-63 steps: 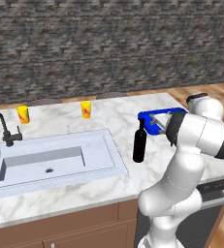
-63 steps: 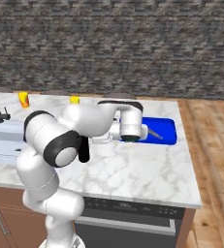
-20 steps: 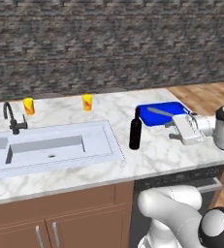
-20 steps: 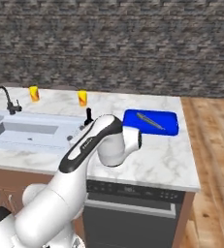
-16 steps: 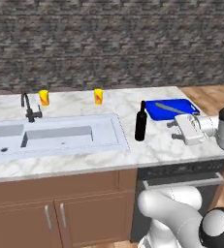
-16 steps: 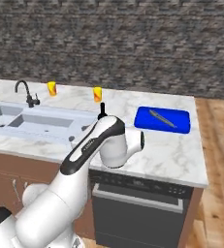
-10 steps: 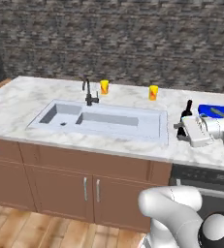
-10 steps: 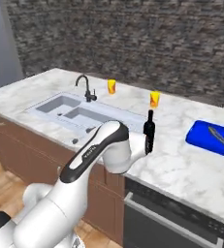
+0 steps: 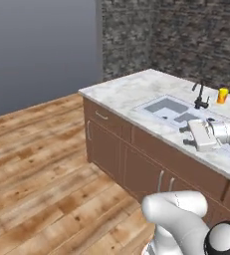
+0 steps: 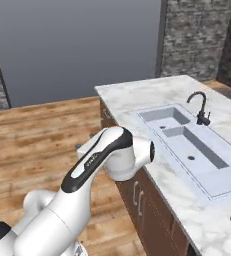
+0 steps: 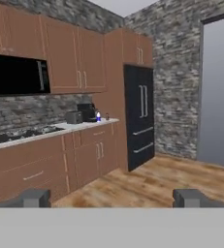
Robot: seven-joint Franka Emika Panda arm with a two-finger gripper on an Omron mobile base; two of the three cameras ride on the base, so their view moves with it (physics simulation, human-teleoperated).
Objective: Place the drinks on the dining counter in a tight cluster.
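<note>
on the far counter (image 11: 60, 130) the hand view catches a small white bottle (image 11: 98, 116) past the wide-spread tool (image 11: 111, 198).

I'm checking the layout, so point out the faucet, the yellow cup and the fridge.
faucet (image 10: 200, 108): right base view, its upright black neck.
yellow cup (image 9: 222, 95): left base view, its side wall.
fridge (image 11: 141, 117): hand view, its black double doors.

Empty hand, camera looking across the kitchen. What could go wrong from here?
1. The open hand appears close to the dining counter edge by the faucet; a base turn might clip them.
2. The small white bottle stands close beside a tiny bottle, near the toaster; grasping one could topple the other.
</note>
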